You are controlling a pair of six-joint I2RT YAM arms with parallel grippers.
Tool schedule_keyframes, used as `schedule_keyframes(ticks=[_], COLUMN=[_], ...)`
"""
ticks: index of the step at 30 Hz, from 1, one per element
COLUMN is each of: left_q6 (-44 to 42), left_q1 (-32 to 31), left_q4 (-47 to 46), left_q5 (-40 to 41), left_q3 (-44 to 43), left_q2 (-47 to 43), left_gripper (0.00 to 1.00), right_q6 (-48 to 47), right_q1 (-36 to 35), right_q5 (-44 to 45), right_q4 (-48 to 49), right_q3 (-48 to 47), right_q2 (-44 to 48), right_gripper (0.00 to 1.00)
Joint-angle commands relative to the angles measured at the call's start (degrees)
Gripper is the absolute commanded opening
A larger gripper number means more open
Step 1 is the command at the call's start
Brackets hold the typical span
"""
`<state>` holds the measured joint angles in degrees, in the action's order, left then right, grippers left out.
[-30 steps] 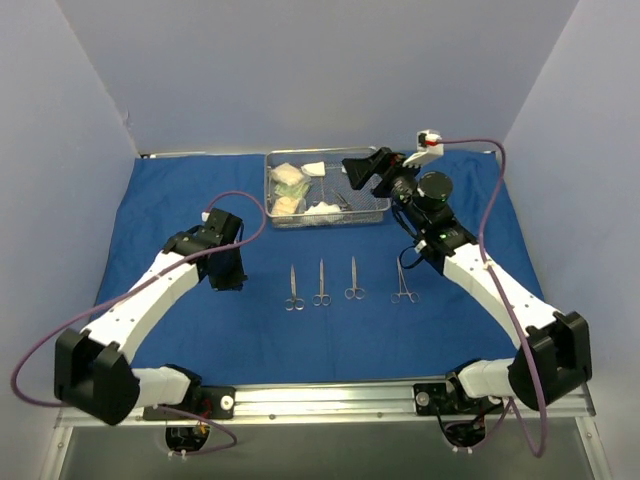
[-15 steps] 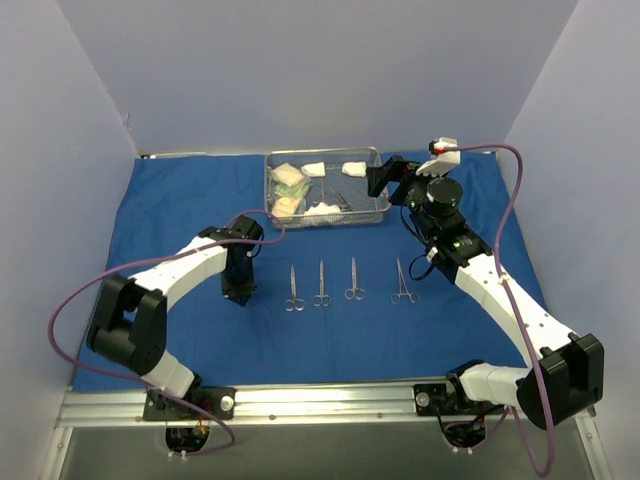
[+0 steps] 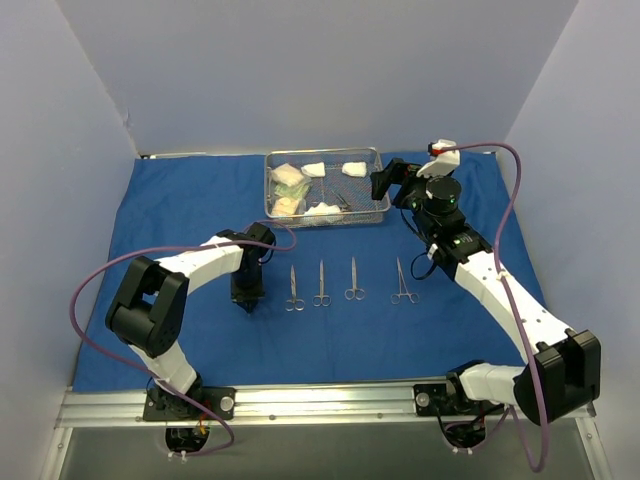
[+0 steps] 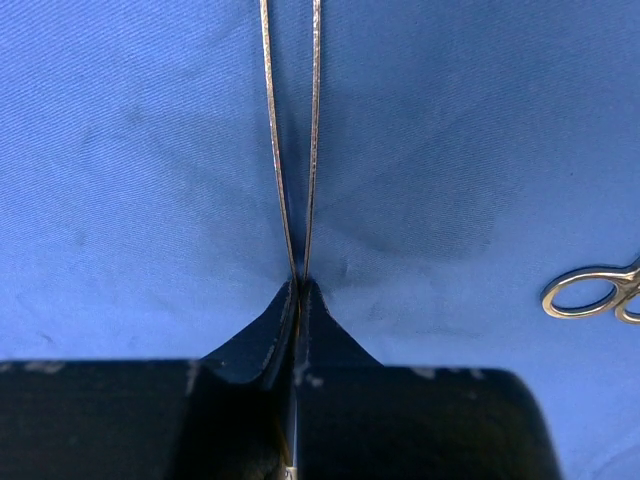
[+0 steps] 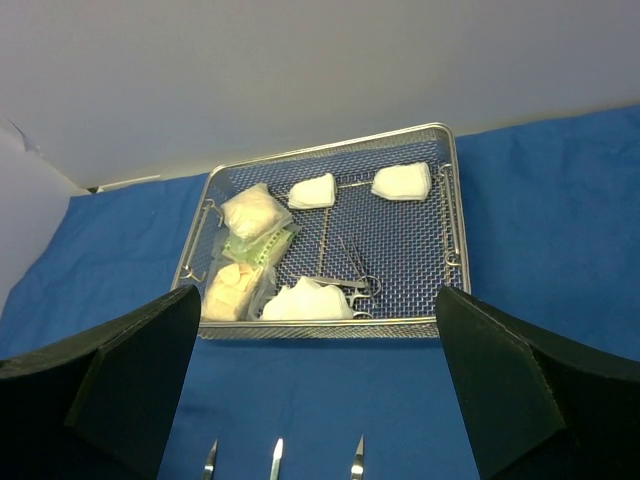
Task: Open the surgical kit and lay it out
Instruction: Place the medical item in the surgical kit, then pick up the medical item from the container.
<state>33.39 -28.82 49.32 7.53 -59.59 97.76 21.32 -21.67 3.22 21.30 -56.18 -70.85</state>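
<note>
Blue cloth lay spread flat, and every piece of the kit rested on it. At its far side we saw the steel wire-mesh tray. The tray held three white gauze pads, two at the far wall and one against the near wall. Clear packets were stacked at its left end, and several slim steel instruments lay on the mesh near the middle.

Nearer to the arm bases, four ring-handled instruments lay side by side in a row, tips pointing toward the tray and each apart from the next.

Just left of that row, the left gripper pointed down at the cloth. Its fingers were pinched tight on the joined end of the tweezers. The two thin blades ran out ahead of the fingers, close over the fabric, but we could not tell whether they touched it. One ring handle of the nearest instrument showed at the right edge of that wrist view.

The right gripper hung beside the tray's right end, above the cloth. Its fingers were spread wide with nothing between them.
</note>
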Motion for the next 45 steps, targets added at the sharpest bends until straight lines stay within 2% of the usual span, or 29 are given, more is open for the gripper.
schedule_keyframes(ticks=[1,4,5,7,11,13,14,17,22,24,29,32,35,36,38,39,41,42,45], left_q6=[0.4,0.5,0.5,0.6,0.9,1.4,1.4,1.1,-0.5,-1.5,-3.8,-3.5,-1.7,-1.6,-1.7,-1.7,-2.3,-2.5,-3.1], left_q1=[-0.1,-0.1,-0.1,-0.1,-0.1,-0.1,0.0,-0.1,-0.2,-0.2,-0.1,0.1,0.8,1.0,2.1,2.7,5.0,5.8,9.1], left_q4=[-0.9,-0.5,-0.5,-0.2,0.9,2.4,3.1,4.1,6.1,6.8,7.2,6.3,5.6,4.8,2.5,1.9,-0.8,-1.4,-1.6], left_q5=[0.6,0.1,-0.1,-0.1,0.5,1.5,1.8,1.4,-0.2,-1.9,-3.5,0.0,1.7,2.0,1.5,0.7,-4.0,-5.1,-7.2], left_q3=[-0.7,-0.8,-0.8,-0.8,-1.4,-2.4,-2.5,-3.1,-5.0,-6.7,-12.6,-14.9,-17.6,-17.8,-17.6,-17.4,-15.6,-15.1,-14.2], left_q2=[-0.3,0.4,0.9,1.4,1.7,1.0,0.4,-2.0,-7.1,-8.9,-14.8,-16.6,-17.7,-18.1,-19.9,-20.3,-21.5,-21.6,-21.1], left_gripper=[0.02,0.05,0.11,0.15,0.3,0.3,0.39,0.49,0.76,0.95,0.94,0.94,0.94,0.94,0.94,0.94,0.94,0.94,0.94], right_q6=[-0.7,-0.8,-0.9,-1.0,-1.1,-1.0,-1.0,-1.1,-2.8,-5.6,-16.4,-19.6,-22.9,-23.5,-24.8,-25.3,-26.4,-26.6,-26.6], right_q1=[0.7,1.0,1.4,1.5,2.0,2.2,2.2,2.6,2.9,2.9,2.9,2.9,3.0,3.0,2.9,2.9,2.8,2.7,2.5], right_q5=[-0.2,0.6,0.9,1.3,1.3,1.4,1.6,2.2,2.1,1.3,-2.6,-5.6,-8.5,-9.2,-11.0,-12.1,-13.7,-13.8,-13.9], right_q4=[0.5,-0.4,-0.5,-0.6,-0.6,-0.8,-1.1,-1.6,-1.8,-2.0,-3.6,-6.0,-12.4,-17.3,-22.8,-28.3,-34.4,-36.2,-40.2], right_q3=[-2.0,-1.9,-1.9,-1.8,-1.9,-2.0,-2.1,-2.2,-3.2,-4.8,-10.4,-16.7,-25.7,-28.5,-37.7,-40.7,-48.9,-51.8,-59.5], right_q2=[-0.2,0.0,0.1,0.4,0.8,0.7,0.8,0.7,-0.6,-1.6,-8.6,-15.1,-23.6,-26.2,-33.8,-39.2,-44.4,-49.2,-55.0], right_gripper=[1.0,1.0,1.0,1.0,1.0,1.0,1.0,1.0,1.0,1.0,1.0,1.0,1.0,1.0,1.0,1.0,1.0,1.0,0.99])
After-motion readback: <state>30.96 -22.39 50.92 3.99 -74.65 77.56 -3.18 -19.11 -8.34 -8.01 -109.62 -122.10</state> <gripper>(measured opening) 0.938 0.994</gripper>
